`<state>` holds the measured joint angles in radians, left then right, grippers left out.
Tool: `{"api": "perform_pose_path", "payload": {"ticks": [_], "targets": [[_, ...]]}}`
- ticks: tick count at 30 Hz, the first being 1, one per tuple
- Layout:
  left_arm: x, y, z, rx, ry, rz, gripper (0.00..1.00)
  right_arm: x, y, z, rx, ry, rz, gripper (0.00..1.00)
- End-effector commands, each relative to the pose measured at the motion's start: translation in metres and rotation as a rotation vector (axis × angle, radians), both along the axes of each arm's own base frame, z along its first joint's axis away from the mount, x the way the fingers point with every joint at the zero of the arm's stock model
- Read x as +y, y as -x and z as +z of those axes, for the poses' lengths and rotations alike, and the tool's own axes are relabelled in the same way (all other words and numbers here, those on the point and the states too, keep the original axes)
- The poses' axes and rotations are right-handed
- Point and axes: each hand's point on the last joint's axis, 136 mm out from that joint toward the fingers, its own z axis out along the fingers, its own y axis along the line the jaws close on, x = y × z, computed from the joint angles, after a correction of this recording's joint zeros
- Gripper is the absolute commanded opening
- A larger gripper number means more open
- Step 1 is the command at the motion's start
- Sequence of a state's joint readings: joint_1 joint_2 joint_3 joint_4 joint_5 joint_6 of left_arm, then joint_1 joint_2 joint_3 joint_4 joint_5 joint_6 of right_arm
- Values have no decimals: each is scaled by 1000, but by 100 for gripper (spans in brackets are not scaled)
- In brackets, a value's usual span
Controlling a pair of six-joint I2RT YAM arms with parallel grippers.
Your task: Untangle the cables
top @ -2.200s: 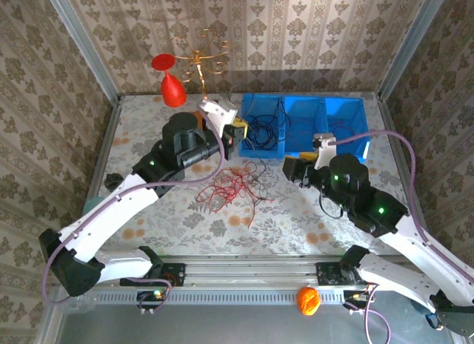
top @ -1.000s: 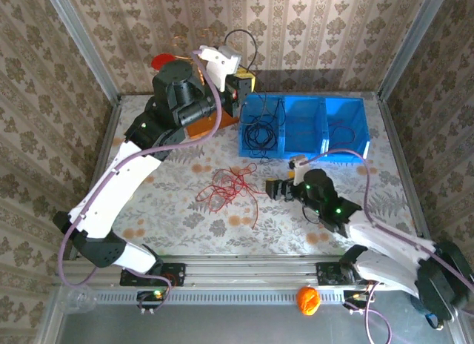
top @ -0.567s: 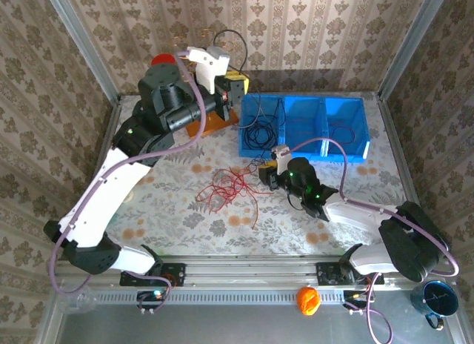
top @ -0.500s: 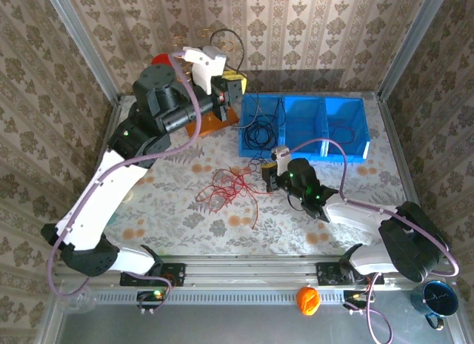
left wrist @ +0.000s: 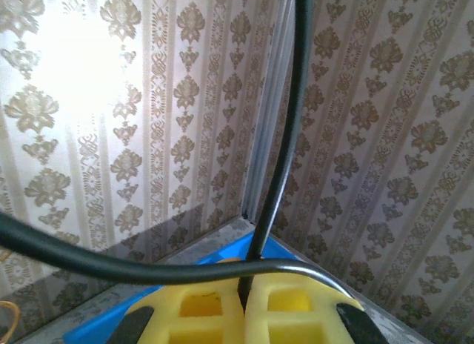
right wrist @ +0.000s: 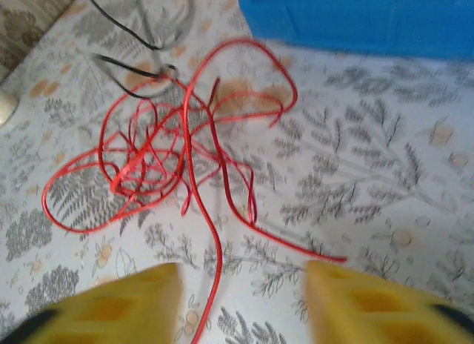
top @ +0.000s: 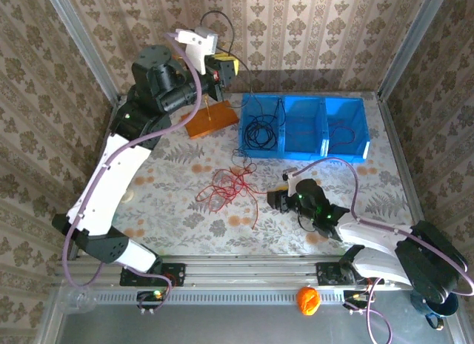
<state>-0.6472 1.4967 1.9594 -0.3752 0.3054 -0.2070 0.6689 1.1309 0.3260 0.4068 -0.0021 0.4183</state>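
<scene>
While the top view has the red cables [top: 226,187] tangled mid-table, just left of the right gripper [top: 275,201], the left wrist shows the left gripper [left wrist: 244,307] pinching a black cable [left wrist: 285,159], and the right wrist shows the right gripper's jaws spread apart.

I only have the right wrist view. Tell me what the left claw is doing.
Observer: The left claw is shut on a black cable, which is pinched between its yellow pads.
Operator: Give me its position.
Observer: In the top view it hangs high over the far edge of the table, left of the blue bin.
Operator: Report what's inside that bin.
Observer: Its left compartment holds loose black cables.
</scene>
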Motion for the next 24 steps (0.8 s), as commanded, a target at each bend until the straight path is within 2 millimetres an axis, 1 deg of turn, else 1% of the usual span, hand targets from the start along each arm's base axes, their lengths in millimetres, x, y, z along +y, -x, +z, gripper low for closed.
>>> {"api": "perform_pose_path", "payload": {"ticks": [1, 2, 4, 5, 7, 9, 10, 12, 15, 16, 19, 20, 21, 22, 23, 24], "targets": [[2, 20, 23, -15, 51, -61, 0, -1, -19, 32, -161, 30, -42, 85], [4, 20, 24, -18, 49, -58, 0, 4, -20, 37, -190, 38, -11, 89], [6, 23, 24, -18, 44, -58, 0, 18, -19, 42, -231, 83, 87, 90], [7, 25, 24, -20, 43, -60, 0, 21, -21, 44, -248, 110, 110, 90], [8, 29, 24, -17, 40, -69, 0, 25, -28, 53, -314, 158, 129, 92], [9, 32, 24, -10, 40, -77, 0, 23, -40, 65, -401, 189, 100, 100], [10, 35, 24, -8, 41, -81, 0, 26, -42, 71, -449, 189, 112, 100], [11, 37, 26, -4, 47, -86, 0, 33, -53, 80, -494, 215, 117, 100], [13, 44, 29, 2, 56, -103, 0, 47, -72, 84, -546, 282, 142, 100], [14, 47, 31, 2, 60, -109, 0, 50, -78, 80, -551, 301, 145, 100], [18, 55, 34, 7, 67, -122, 0, 61, -95, 78, -571, 321, 140, 100], [20, 57, 34, 5, 65, -121, 0, 61, -100, 79, -561, 320, 125, 96], [23, 60, 35, 0, 63, -117, 0, 64, -100, 77, -541, 308, 137, 88], [25, 60, 34, -3, 59, -111, 0, 68, -96, 75, -528, 295, 163, 75], [28, 61, 34, -9, 55, -99, 0, 72, -90, 73, -506, 273, 189, 56], [32, 61, 34, -12, 54, -87, 0, 72, -85, 70, -481, 250, 200, 31]]}}
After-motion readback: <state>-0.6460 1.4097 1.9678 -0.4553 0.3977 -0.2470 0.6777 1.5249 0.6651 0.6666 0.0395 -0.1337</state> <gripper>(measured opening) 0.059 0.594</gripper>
